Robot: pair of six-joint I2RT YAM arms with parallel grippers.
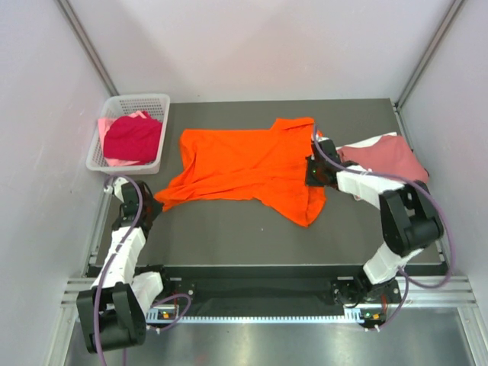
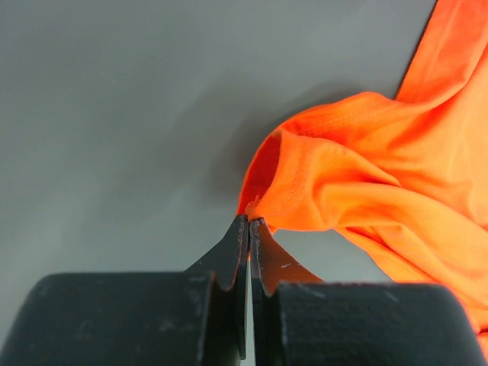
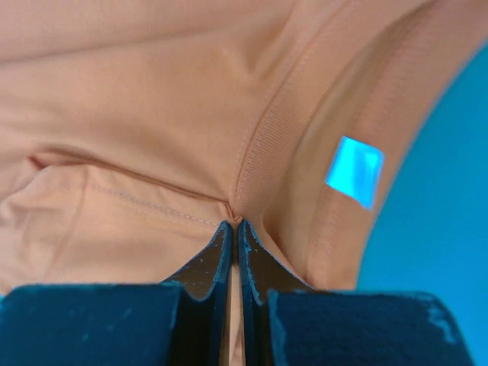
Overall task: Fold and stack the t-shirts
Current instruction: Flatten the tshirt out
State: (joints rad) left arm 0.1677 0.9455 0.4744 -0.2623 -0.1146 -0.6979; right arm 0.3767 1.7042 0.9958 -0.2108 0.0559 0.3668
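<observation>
Left gripper [image 2: 249, 221] and right gripper [image 3: 234, 225] each pinch the orange t-shirt [image 1: 244, 164] tight. A dusty rose shirt [image 1: 385, 156] lies beside the right gripper, and the basket [image 1: 130, 101] with a crimson shirt [image 1: 133, 137] sits left.

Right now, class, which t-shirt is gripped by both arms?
The orange t-shirt, spread across the table; the crimson one sits bunched in the basket, the dusty rose one lies ungripped at right.

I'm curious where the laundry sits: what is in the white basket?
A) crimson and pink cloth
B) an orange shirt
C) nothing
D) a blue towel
A: crimson cloth lies on pink cloth inside the basket, while the orange shirt is spread on the table.
</observation>
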